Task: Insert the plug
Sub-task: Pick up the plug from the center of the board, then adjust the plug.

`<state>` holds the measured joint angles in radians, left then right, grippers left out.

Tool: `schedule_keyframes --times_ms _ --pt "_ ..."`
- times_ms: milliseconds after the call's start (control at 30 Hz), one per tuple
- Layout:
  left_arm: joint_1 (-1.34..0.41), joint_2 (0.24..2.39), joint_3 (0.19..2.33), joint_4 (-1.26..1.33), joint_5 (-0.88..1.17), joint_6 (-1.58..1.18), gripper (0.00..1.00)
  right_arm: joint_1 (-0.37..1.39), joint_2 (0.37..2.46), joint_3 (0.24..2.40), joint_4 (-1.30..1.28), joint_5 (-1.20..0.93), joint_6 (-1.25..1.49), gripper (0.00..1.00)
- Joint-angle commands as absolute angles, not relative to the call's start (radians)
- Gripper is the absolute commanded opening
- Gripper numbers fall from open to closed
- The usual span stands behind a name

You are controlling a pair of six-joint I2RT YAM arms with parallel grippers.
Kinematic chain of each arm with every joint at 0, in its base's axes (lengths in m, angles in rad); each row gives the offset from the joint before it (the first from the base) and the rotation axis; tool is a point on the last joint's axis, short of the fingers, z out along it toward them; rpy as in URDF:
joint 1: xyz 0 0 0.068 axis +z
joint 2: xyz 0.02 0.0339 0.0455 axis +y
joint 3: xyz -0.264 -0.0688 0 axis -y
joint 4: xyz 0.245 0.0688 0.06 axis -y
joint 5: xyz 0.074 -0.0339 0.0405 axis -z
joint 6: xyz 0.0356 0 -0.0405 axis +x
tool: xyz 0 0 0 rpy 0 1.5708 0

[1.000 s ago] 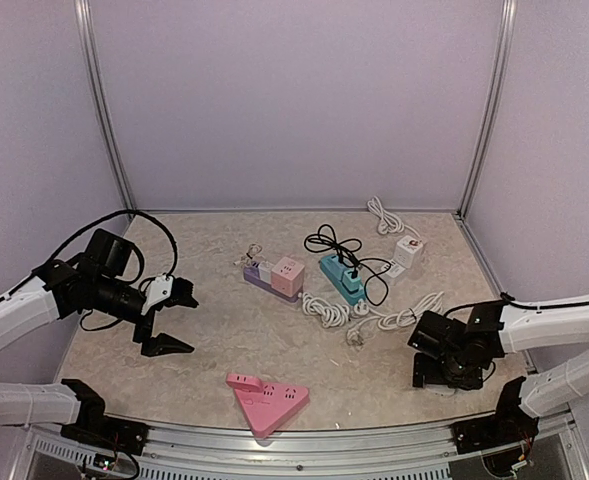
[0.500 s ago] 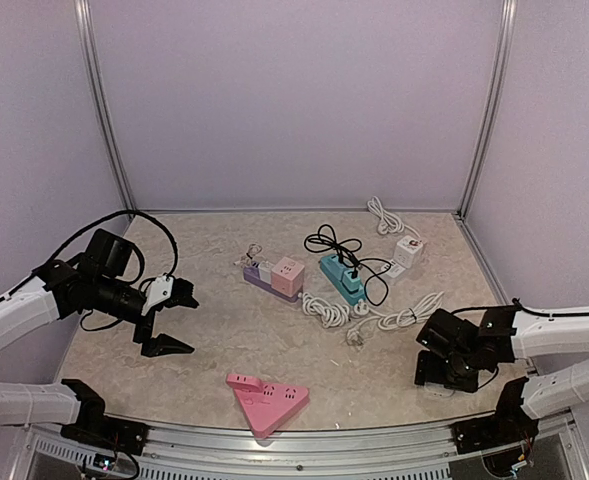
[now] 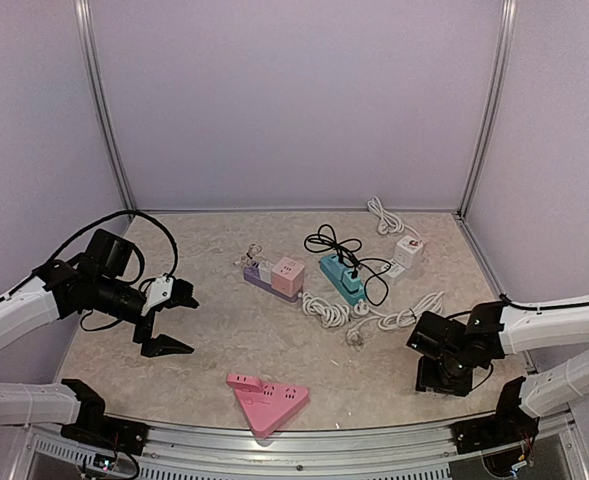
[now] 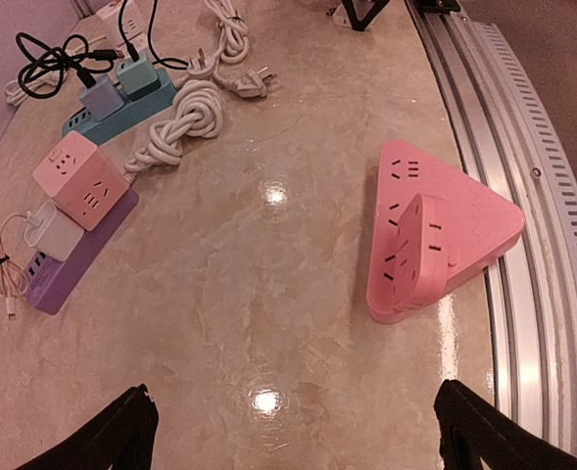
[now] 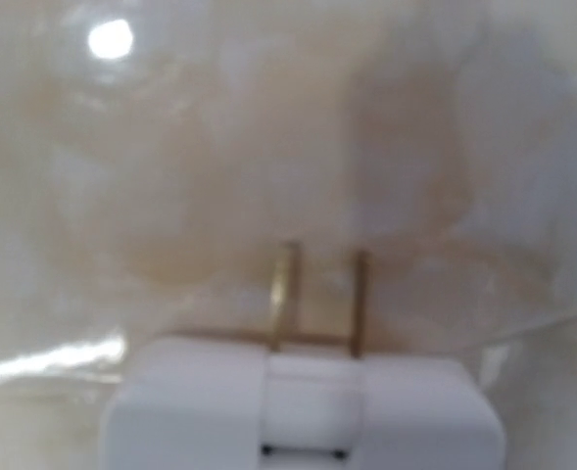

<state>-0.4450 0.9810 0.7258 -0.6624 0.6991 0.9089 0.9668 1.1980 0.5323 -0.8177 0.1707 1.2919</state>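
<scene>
— Has the right gripper got hold of it?

— Not yet, I reckon. Its fingers don't show in its own camera, but the white plug fills the bottom of that view. The two brass prongs point out over bare marble. I'd say it's still closing on the plug, low over the near right of the table.

— So it's neither picked up nor plugged in.

— Right, there's nothing but tabletop in front of the prongs. The nearest socket block is the pink triangular strip, at the near edge to its left and well apart. Farther off are the teal strip, with a black lead already in it, and the purple strip, which carries a pink cube.

— And the left gripper?

— Spread wide with nothing in it, hanging over the left side, its camera looking at the pink triangular strip.

— What's left to do?

— Most of it, I judge. The plug has to be carried to a socket, the prongs lined up with the slots, and then pressed home. I can't tell which socket.
</scene>
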Motion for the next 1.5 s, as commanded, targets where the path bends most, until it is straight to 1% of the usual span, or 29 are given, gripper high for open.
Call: schedule_keyframes --times_ms 0,33,67,100,200,267,333,467,567,633,700,767,833,967,1067,1167,1233,1300,1467 --pt "-0.453 0.978 0.722 -0.683 0.704 0.925 0.97 0.979 1.190 0.531 -0.819 0.158 1.299 0.39" --pt "-0.453 0.976 0.723 -0.688 0.703 0.926 0.96 0.979 1.186 0.540 -0.806 0.160 1.282 0.31" --pt "-0.453 0.976 0.725 -0.691 0.701 0.928 0.96 0.979 1.181 0.553 -0.797 0.165 1.264 0.25" --pt "-0.453 0.974 0.730 -0.696 0.700 0.930 0.97 0.979 1.178 0.571 -0.798 0.171 1.246 0.21" --pt "-0.453 0.976 0.765 -0.734 0.675 0.936 0.97 0.979 1.193 0.652 -0.800 0.156 1.138 0.15" --pt "-0.453 0.981 0.818 -0.808 0.644 0.961 0.96 0.982 1.209 0.741 -0.768 0.082 1.019 0.12" --pt "-0.454 0.990 0.902 -0.923 0.603 1.000 0.96 0.991 1.216 0.817 -0.689 -0.045 0.896 0.11" --pt "-0.456 1.015 1.110 -1.237 0.506 1.080 0.96 1.032 1.246 0.984 -0.566 -0.242 0.694 0.08" --pt "-0.457 1.038 1.275 -1.417 0.422 1.118 0.96 1.070 1.329 1.148 -0.585 -0.352 0.565 0.05" --pt "-0.472 1.031 1.368 -1.481 0.335 1.140 0.98 1.097 1.404 1.258 -0.621 -0.409 0.491 0.04" --pt "-0.533 0.995 1.445 -1.507 0.224 1.169 0.99 1.121 1.476 1.348 -0.632 -0.464 0.435 0.03" --pt "-0.634 0.970 1.527 -1.509 0.102 1.160 0.99 1.139 1.543 1.425 -0.636 -0.511 0.392 0.03" --pt "-0.757 0.948 1.563 -1.479 -0.007 1.152 0.99 1.155 1.607 1.509 -0.664 -0.531 0.352 0.03" --pt "-1.018 0.904 1.516 -1.399 -0.222 1.198 0.99 1.197 1.691 1.639 -0.690 -0.568 0.287 0.02" --pt "-1.153 0.937 1.501 -1.346 -0.265 1.208 0.99 1.212 1.732 1.699 -0.720 -0.537 0.274 0.02" --pt "-1.292 1.000 1.480 -1.273 -0.304 1.224 0.99 1.213 1.747 1.717 -0.706 -0.511 0.287 0.02" --pt "-1.344 1.028 1.453 -1.225 -0.302 1.264 0.99 1.212 1.749 1.717 -0.681 -0.513 0.300 0.02" --pt "-1.358 1.042 1.417 -1.176 -0.258 1.317 0.98 1.212 1.751 1.725 -0.670 -0.501 0.306 0.02" --pt "-1.359 1.102 1.394 -1.072 -0.231 1.331 0.89 1.213 1.745 1.714 -0.654 -0.504 0.277 0.02"
